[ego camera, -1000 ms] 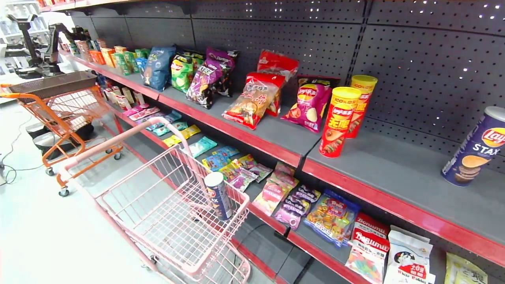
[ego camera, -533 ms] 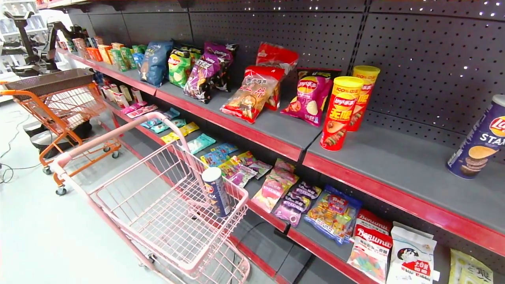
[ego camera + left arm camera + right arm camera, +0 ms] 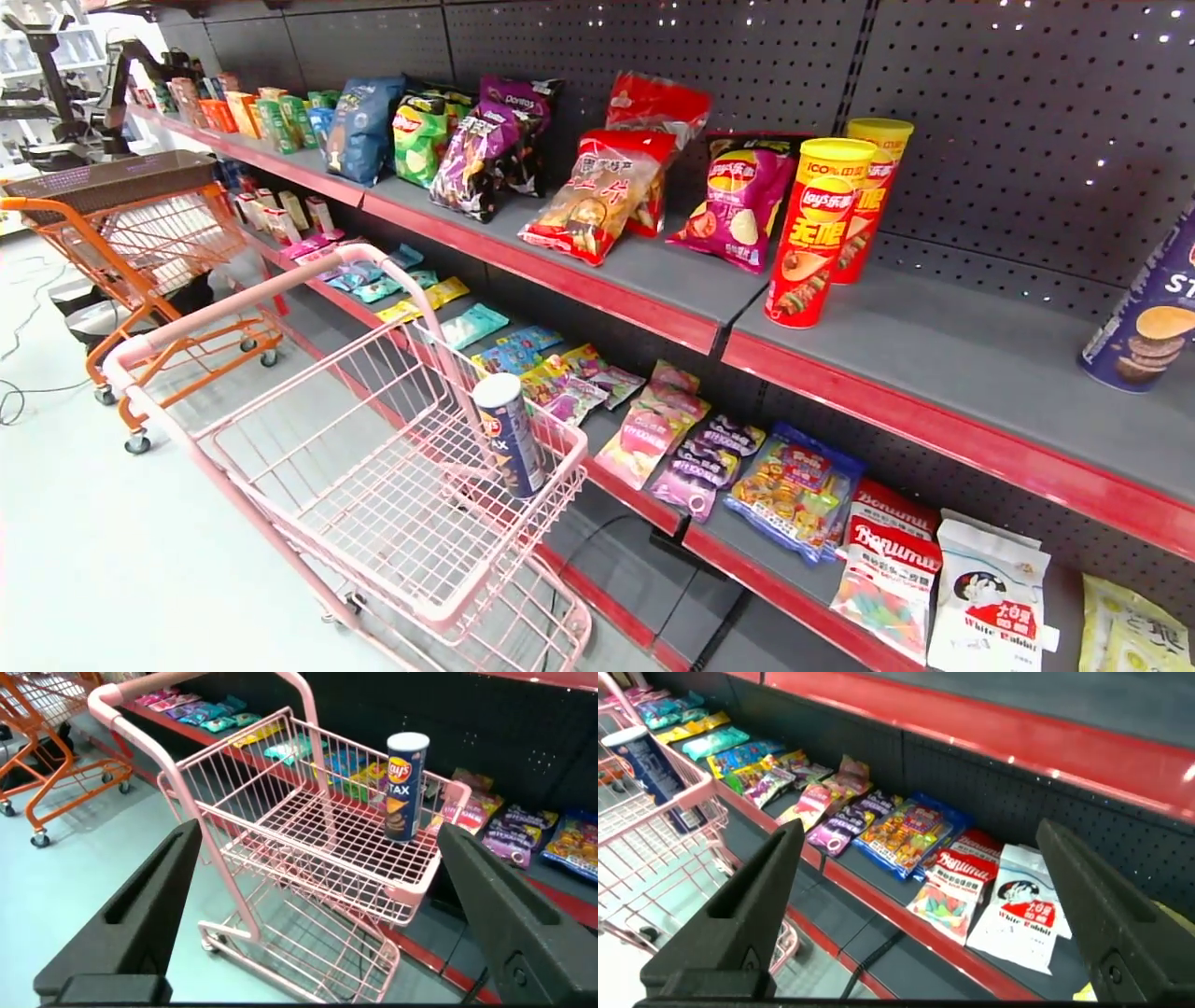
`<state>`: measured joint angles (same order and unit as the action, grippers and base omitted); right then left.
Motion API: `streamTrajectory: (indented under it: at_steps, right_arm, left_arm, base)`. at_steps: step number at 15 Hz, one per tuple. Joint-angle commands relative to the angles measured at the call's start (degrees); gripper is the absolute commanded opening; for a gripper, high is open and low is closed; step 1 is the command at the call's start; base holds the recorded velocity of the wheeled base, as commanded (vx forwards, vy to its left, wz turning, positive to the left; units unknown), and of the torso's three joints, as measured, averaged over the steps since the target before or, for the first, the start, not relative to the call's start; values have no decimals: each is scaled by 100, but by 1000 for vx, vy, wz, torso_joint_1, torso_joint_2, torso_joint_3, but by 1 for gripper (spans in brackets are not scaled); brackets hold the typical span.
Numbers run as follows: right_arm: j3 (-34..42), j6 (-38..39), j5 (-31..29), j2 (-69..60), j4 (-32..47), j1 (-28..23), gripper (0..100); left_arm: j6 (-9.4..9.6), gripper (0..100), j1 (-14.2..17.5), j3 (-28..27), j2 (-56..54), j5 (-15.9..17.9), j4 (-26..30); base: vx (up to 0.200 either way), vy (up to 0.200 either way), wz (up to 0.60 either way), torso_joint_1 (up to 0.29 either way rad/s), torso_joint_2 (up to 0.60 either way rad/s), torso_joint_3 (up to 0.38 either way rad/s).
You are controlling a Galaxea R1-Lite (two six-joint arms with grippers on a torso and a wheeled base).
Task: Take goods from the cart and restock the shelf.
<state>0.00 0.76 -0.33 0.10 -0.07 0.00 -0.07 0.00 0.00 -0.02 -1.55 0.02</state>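
Observation:
A pink cart (image 3: 233, 301) stands before the shelf, and one blue chips can (image 3: 509, 434) is upright in the basket corner nearest the shelf. The grey upper shelf (image 3: 934, 364) carries chip bags, two yellow-and-red cans (image 3: 812, 233) and a second blue can (image 3: 1144, 327) at the far right. My left gripper (image 3: 318, 840) is open facing the cart (image 3: 308, 831), with the blue can (image 3: 404, 786) beyond its fingers. My right gripper (image 3: 920, 835) is open in front of the lower shelf, holding nothing. The cart's rim (image 3: 682, 793) and the can (image 3: 649, 765) lie to one side of it.
An orange cart (image 3: 140, 243) with a dark basket stands farther down the aisle on the left. The lower shelf holds rows of candy packets (image 3: 794, 485) and a white bag (image 3: 1022, 910). Bare grey shelf lies between the yellow cans and the blue can.
The whole head picture has shifted, with shelf and cart sliding up, so the camera moved. The can, cart and goods kept their places.

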Motion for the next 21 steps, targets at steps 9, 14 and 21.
streamTrajectory:
  at_steps: [9,14,21]
  right_arm:
    - [0,-5,-2,8,-1,0,100]
    - [0,4,-2,8,-1,0,100]
    - [0,21,-2,8,-10,0,100]
  left_arm:
    - [16,100,0,0,2,102,-20]
    - [34,100,-53,-642,380,234,-55]
    - [-555,100,-211,-3208,4933,260,-881]
  base:
    - [0,0,0,-187,507,314]
    - [0,0,0,-18,53,37]
    - [0,0,0,0,0,0]
